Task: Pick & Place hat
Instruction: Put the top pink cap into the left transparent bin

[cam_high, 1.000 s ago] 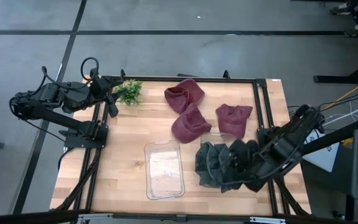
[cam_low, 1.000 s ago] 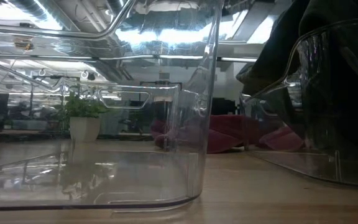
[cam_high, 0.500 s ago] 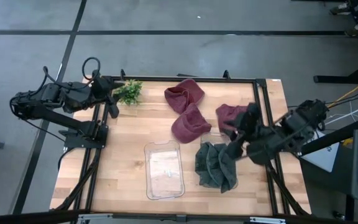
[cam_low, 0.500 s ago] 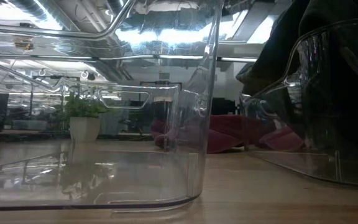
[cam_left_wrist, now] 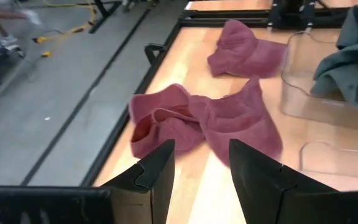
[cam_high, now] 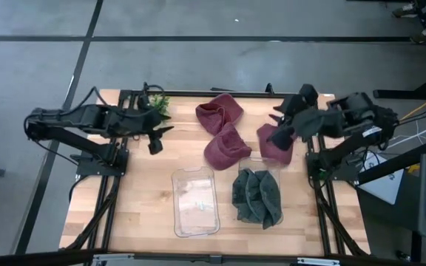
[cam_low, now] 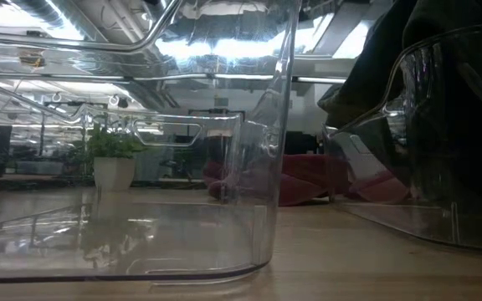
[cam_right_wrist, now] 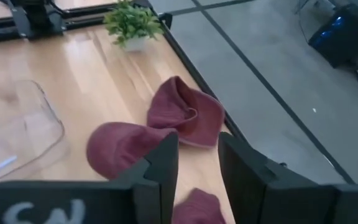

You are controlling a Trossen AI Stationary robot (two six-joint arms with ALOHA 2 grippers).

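Observation:
Three maroon hats lie flat on the wooden table: one at the far middle [cam_high: 219, 112], one in the middle [cam_high: 226, 146], one to the right [cam_high: 276, 145]. Dark grey hats [cam_high: 257, 196] fill the right clear bin. My left gripper [cam_high: 156, 137] is open and hangs left of the maroon hats; its wrist view looks over the far hat [cam_left_wrist: 160, 121] and the middle one [cam_left_wrist: 241, 118]. My right gripper [cam_high: 278, 129] is open above the right hat, whose edge [cam_right_wrist: 197, 208] shows between its fingers.
An empty clear bin [cam_high: 195, 201] stands near the middle, left of the bin of grey hats. A small potted plant [cam_high: 157, 103] sits at the far left, partly behind my left arm. A black frame [cam_high: 313, 133] borders the table. Bare wood lies at near left.
My right gripper has left the bin of grey hats at the near right, and swung toward the far edge until it is over the right maroon hat. My left gripper has come away from the plant at the far left toward the table's middle. The hats lie where they were.

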